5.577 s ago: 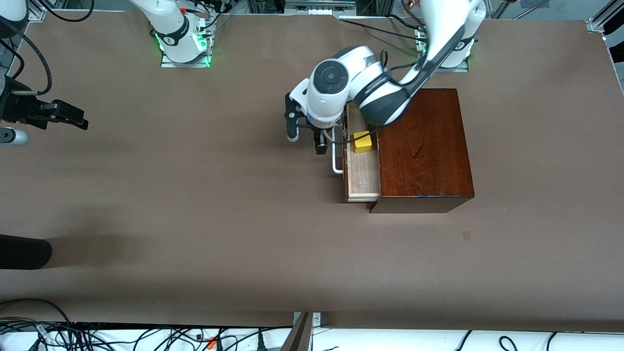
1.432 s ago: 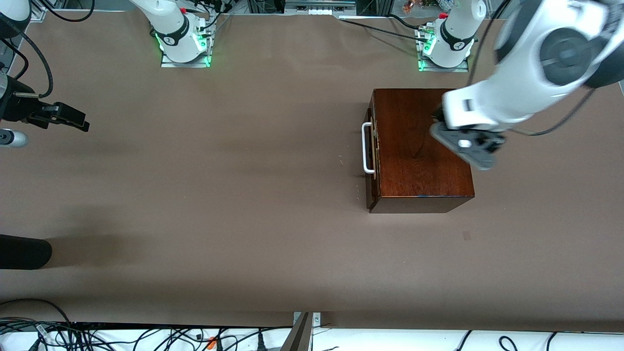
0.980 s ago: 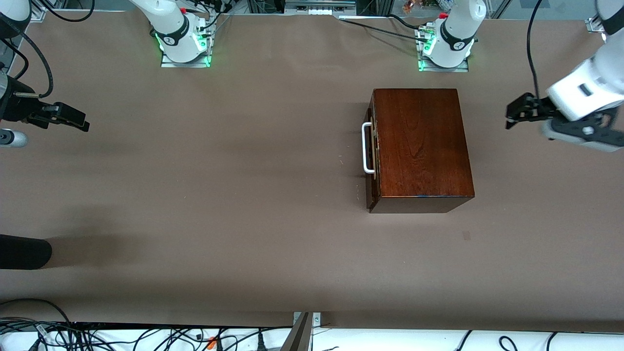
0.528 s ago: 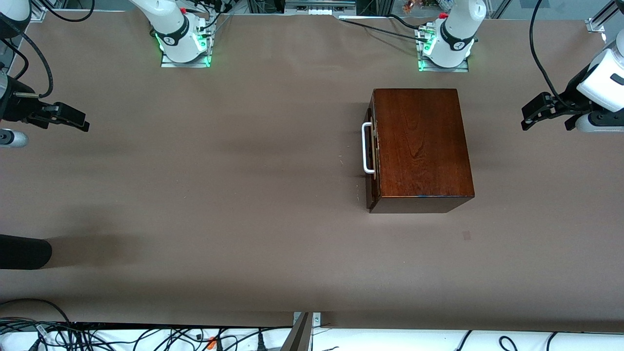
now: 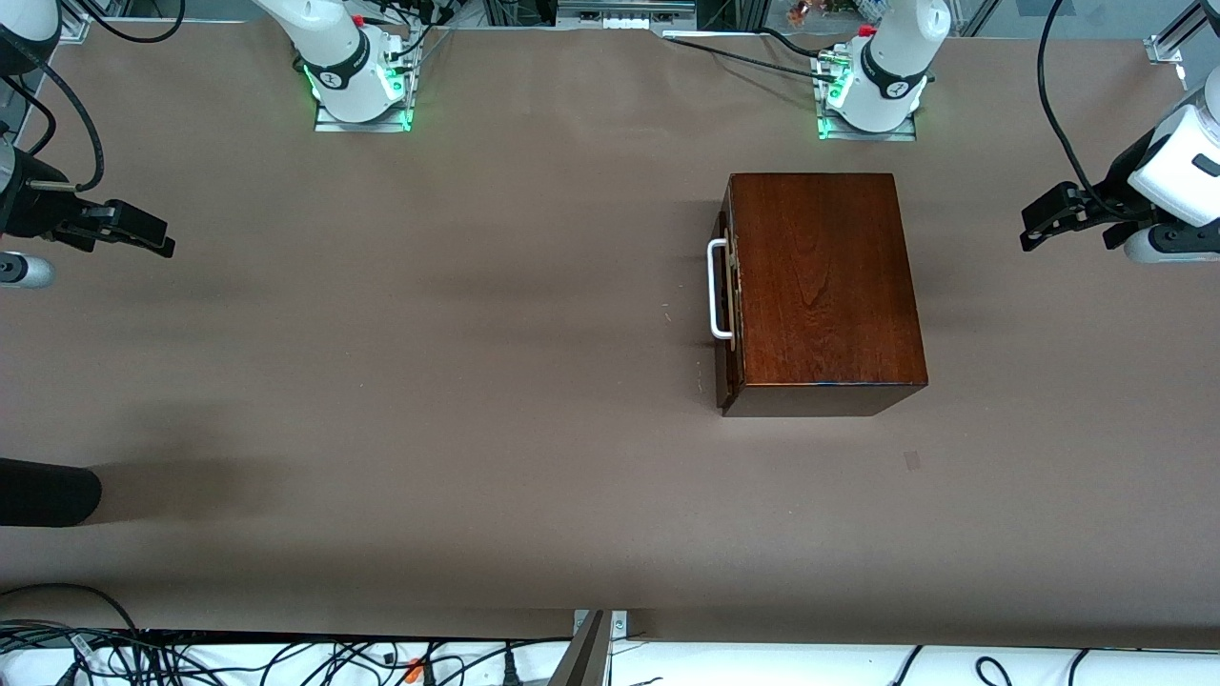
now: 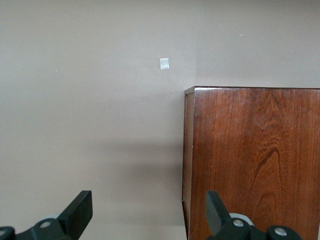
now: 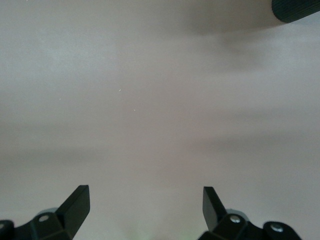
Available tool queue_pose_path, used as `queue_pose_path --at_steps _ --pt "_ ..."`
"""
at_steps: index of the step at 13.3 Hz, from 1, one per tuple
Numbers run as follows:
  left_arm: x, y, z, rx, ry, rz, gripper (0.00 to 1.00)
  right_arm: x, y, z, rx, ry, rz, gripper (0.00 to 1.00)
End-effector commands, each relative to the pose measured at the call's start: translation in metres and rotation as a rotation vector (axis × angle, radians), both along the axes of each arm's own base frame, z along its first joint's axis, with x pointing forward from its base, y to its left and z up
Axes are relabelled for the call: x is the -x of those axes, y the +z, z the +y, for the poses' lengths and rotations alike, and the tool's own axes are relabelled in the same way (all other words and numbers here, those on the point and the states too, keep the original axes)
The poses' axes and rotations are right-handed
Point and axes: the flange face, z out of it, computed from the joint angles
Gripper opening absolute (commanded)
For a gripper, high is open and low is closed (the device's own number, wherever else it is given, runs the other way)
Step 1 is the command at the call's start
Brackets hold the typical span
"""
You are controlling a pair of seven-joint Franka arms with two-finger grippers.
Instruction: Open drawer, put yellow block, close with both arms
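Brown table (image 5: 477,381) is carrying the wooden box, its drawer (image 5: 728,291) sitting flush (block presumably inside); left gripper (image 5: 1072,217) and right gripper (image 5: 119,227) are hovering over the table's ends, fingers spread, empty.

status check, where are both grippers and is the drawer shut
Left gripper open, empty, over table's left-arm end; right gripper open, empty, waiting at right-arm end. Glossy reddish-brown wooden box's drawer shut, yellow block not visible. Nothing obstructing.
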Motion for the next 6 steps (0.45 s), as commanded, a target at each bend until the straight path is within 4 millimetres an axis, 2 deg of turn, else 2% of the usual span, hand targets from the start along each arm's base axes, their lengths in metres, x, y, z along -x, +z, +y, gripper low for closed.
queue_pose_path --at_steps 1,6 --pt "-0.0016 0.0055 -0.0035 0.004 -0.008 0.005 1.0 0.0019 0.0047 0.0004 0.0 -0.009 -0.009 1.0" --pt "-0.0014 0.0054 -0.0045 0.005 -0.011 0.007 1.0 0.0027 0.0053 -0.0005 0.0 -0.01 -0.008 1.0"
